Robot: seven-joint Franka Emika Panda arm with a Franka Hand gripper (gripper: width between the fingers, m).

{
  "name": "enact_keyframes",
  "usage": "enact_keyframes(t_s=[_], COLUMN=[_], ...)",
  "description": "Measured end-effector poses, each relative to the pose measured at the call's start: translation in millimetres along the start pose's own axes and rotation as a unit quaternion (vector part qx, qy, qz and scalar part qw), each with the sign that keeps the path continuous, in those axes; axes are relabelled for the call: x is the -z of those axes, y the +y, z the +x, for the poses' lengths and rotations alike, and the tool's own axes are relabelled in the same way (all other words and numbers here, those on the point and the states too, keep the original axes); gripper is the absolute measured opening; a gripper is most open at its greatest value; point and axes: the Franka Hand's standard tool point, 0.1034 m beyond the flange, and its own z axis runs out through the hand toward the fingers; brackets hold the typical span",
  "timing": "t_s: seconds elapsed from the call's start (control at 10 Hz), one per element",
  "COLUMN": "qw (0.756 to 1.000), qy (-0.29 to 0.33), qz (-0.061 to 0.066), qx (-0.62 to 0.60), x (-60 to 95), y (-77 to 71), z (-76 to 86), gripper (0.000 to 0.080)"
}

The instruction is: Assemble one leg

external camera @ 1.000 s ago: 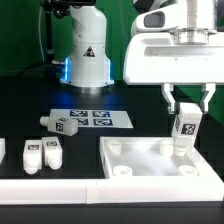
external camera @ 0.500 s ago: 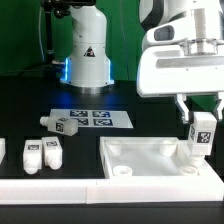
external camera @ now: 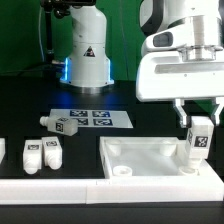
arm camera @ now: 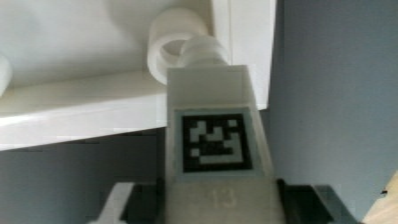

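Clamping the leg [external camera: 197,142] between its two fingers, the Panda arm's gripper [external camera: 199,120] hangs over the black worktop [external camera: 150,108] near its front edge, toward the exterior view's right. The leg stands upright in the grasp, its black-and-white tag facing the camera, with its lower end at the near corner of the white square panel [external camera: 140,158] on that side. In the wrist view, the leg [arm camera: 214,110] points down at a raised round socket [arm camera: 180,50] in the panel's corner; whether the two touch cannot be told. The marker board [external camera: 92,119] lies flat near the middle of the worktop, with one loose leg [external camera: 60,125] on its side just beside it. Two more loose legs [external camera: 42,153] lie side by side by the front edge, toward the exterior view's left. The arm's white base [external camera: 88,55] rises at the back edge.
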Motion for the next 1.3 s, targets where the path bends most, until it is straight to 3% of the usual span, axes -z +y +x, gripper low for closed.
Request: enact_keyframes(t_s=[0.4,1.3], qw=[1.0,1.0], qy=[0.005,0.006], qz=[-0.004,-0.008], qx=[0.006,0.004], x=[-3.5,-12.9], y=[7.8,7.3], z=[2.7,-4.8], gripper=[0.0287,0.0287])
